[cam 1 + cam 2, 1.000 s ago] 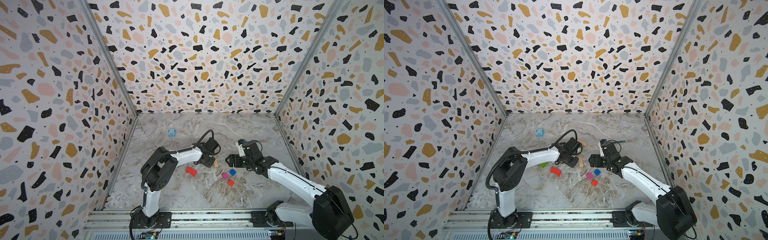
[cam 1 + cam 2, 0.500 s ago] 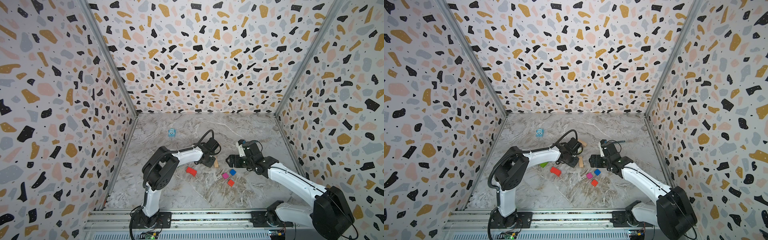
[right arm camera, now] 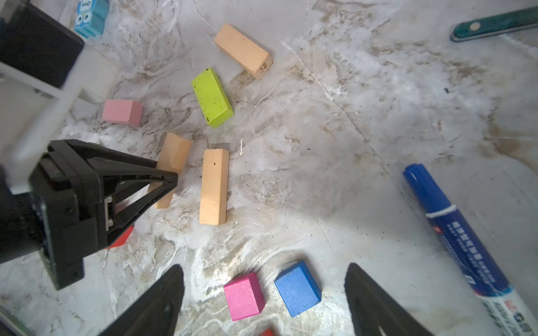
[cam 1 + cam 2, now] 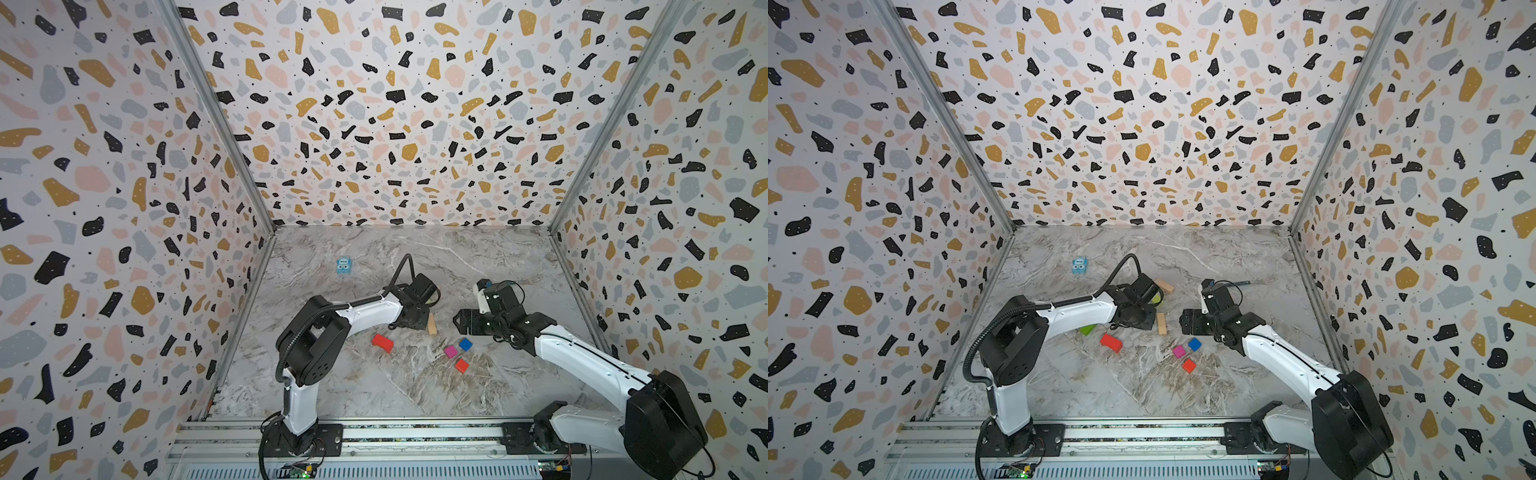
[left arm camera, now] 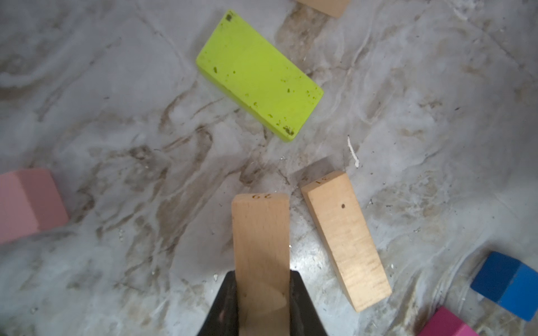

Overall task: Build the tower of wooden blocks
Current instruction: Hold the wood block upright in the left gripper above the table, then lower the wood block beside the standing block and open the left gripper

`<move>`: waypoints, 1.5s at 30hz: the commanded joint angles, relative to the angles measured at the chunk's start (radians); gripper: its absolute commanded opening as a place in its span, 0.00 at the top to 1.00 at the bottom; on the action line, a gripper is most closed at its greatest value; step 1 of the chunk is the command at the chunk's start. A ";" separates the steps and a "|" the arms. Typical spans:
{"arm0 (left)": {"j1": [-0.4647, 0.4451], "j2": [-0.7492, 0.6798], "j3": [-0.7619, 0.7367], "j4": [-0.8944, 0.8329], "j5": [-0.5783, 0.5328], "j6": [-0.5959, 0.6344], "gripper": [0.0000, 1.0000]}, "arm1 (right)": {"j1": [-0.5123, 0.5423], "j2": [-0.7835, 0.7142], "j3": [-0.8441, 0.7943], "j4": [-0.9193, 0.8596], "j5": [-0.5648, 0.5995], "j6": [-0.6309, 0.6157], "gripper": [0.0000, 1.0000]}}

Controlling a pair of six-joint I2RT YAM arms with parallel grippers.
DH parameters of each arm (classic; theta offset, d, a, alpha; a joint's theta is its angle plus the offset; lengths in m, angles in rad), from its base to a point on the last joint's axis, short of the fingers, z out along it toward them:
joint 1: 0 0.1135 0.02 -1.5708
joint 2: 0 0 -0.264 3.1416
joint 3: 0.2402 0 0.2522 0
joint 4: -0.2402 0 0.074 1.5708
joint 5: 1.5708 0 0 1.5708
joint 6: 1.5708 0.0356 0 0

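My left gripper [image 5: 262, 279] is shut on one end of a tan wood block [image 5: 260, 229], held low over the floor. A second tan block [image 5: 346, 241] lies just beside it, also plain in a top view [image 4: 1161, 323]. A third tan block [image 3: 243, 51], a lime-green block [image 3: 212, 97] and a pink block [image 3: 122, 112] lie further back. My right gripper [image 3: 264, 267] is open, hovering over the magenta cube [image 3: 244, 295] and blue cube [image 3: 297, 288]. The red oblong [image 4: 382, 343] and orange-red cube [image 4: 461, 365] lie loose nearby. No tower stands in view.
A pale blue box with cartoon eyes [image 4: 344, 265] sits at the back left. A blue-capped marker pen [image 3: 465, 232] lies to the right of the cubes, and a dark green-handled tool [image 3: 495, 23] beyond it. Patterned walls close three sides.
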 commanded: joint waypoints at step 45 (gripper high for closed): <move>-0.033 -0.013 -0.105 0.164 0.082 -0.208 0.63 | 0.003 -0.031 -0.058 -0.004 0.002 -0.004 0.13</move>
